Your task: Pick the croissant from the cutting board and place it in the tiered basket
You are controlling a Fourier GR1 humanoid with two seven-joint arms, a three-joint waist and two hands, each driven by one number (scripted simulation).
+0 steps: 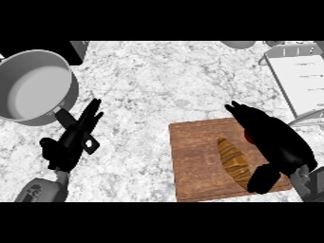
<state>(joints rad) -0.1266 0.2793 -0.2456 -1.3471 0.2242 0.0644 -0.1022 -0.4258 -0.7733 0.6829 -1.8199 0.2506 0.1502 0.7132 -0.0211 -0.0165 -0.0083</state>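
Observation:
A golden-brown croissant (233,162) lies lengthwise on the wooden cutting board (196,161) at the lower right. My right hand (276,142) hovers just right of the croissant, fingers straight and pointing up-left, thumb curved below near the croissant's lower end; it holds nothing. The tiered basket (306,78), a pale grey wire tray, stands at the upper right, beyond the board. My left hand (71,142) rests open at the lower left, fingers pointing up.
A grey saucepan (27,88) sits at the upper left, its dark handle running down toward my left hand. A grey round object (238,44) shows partly at the top edge. Speckled marble counter (147,85) lies between pan and board.

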